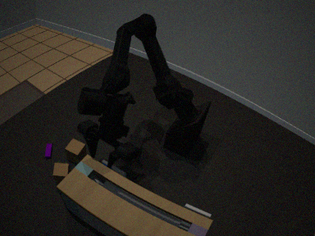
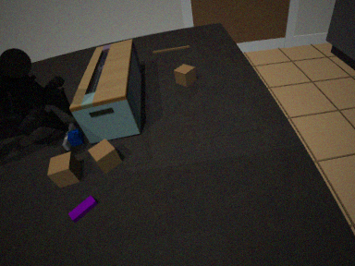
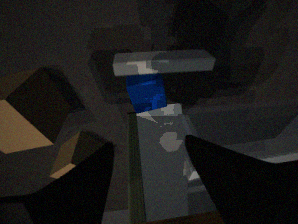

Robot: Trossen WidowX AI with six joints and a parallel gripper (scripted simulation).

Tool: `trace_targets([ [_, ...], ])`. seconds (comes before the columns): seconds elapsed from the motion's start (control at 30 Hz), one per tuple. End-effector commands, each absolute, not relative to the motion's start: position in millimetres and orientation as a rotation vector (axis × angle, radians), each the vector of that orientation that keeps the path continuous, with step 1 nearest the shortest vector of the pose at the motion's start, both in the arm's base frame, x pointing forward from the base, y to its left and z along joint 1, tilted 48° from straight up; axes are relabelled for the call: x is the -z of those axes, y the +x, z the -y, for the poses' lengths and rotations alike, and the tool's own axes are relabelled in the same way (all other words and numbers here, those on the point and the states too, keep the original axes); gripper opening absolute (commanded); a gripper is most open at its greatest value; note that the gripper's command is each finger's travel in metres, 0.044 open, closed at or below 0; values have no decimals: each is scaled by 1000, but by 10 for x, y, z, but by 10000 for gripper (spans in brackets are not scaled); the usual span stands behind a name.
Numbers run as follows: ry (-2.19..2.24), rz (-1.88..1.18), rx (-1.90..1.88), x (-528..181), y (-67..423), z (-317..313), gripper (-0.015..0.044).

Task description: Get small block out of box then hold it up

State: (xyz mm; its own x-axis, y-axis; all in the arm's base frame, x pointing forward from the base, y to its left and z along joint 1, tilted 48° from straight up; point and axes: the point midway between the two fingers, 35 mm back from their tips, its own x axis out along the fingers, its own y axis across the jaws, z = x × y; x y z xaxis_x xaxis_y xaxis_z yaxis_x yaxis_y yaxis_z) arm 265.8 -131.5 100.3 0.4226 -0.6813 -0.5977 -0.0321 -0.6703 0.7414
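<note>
The arm (image 2: 28,111) (cut by the exterior view's left edge) hides its gripper there.

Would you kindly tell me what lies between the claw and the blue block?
Only a pale grey ramp-like surface, seen in the wrist view, separates the open claw from the blue block.

Dark table (image 2: 222,175) carries box (image 2: 113,99), blue block (image 2: 74,137), tan cubes (image 2: 105,155), purple bar (image 2: 82,208).

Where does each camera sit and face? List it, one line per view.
Top: high above, looking down on the arm and box.
Exterior: off to the side, facing the box's end; the arm is a dark shape at left.
Wrist: on the open gripper, aimed at the blue block.
Shared: exterior also shows the blue block.
</note>
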Motion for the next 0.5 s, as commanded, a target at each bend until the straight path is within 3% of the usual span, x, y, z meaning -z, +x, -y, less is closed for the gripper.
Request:
trace_targets([
  [0.0,2011,587,1280,-918,2643,1356,285],
  [0.47,2012,587,1283,-767,2670,1522,285],
])
